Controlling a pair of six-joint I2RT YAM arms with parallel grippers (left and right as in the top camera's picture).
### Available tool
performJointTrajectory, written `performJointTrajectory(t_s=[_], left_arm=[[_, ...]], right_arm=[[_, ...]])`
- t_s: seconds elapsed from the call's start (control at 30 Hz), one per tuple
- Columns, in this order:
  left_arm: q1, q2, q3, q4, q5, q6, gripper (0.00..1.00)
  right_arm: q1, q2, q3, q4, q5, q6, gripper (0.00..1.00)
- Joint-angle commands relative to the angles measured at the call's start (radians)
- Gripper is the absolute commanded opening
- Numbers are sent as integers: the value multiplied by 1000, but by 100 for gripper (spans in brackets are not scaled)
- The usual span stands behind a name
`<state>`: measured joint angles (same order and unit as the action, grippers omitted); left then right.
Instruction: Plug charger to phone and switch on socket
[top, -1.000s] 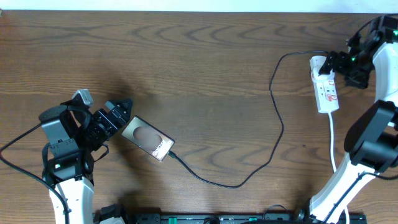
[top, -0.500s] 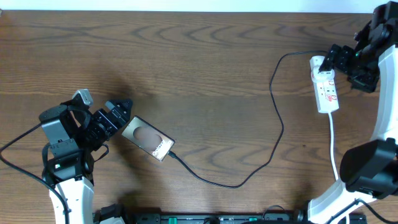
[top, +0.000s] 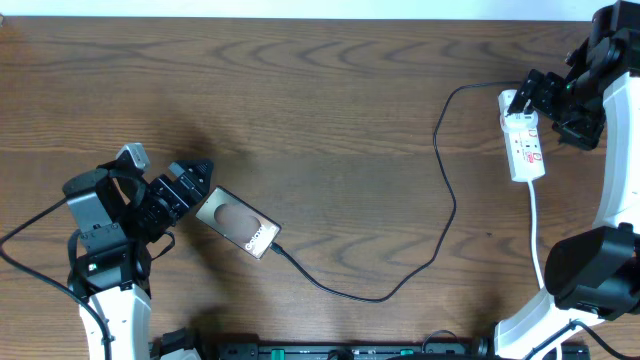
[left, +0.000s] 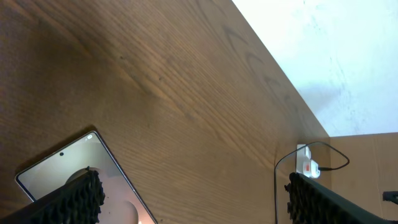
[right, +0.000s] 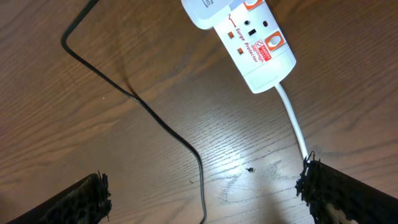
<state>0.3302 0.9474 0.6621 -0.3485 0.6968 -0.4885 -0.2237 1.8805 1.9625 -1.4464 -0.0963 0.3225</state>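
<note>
Table (top: 300, 100): a brown wood-grain top is seen from above; one arm is stationed at the lower left and one at the right edge.
Phone (top: 238, 222): it is laid flat and slantwise on the left part of the table, face up; white lettering is carried at its lower-right end; in the left wrist view its glossy face is shown partly under one pad (left: 81, 199).
Charger (top: 447, 200): the thin black cable is run from the upper end of the socket, looped down across the table, and brought to the phone's lower-right short edge; its tip is seen touching that edge; how deeply it is seated cannot be told.
Socket (top: 524, 145): the white strip is laid lengthwise at the right side, well apart from the phone; a white adapter (right: 205, 12) is fitted at its upper end; red-orange marks are shown beside the outlets; the position of the switches cannot be told; a white cord (right: 293, 121) is led off its lower end.
Left gripper (top: 198, 180): the jaws are spread wide and nothing is clasped; it is placed at the phone's upper-left end; the phone is not touched.
Right gripper (top: 550, 108): the jaws are spread to the full and nothing is held; it is positioned just beside the socket's upper end, on its right; in the right wrist view the socket, bare table, cable and cord are framed between the pads.
</note>
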Motion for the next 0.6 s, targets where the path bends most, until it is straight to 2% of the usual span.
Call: performJointTrajectory(t_s=[0.0,0.57], left_arm=[[0,0,15,-2,-9,24,91],[-29,-4,13,-10,-16,24,91]], right_arm=[[8,-10,13,-2,8,14,99],[8,-10,13,-2,8,14,99]])
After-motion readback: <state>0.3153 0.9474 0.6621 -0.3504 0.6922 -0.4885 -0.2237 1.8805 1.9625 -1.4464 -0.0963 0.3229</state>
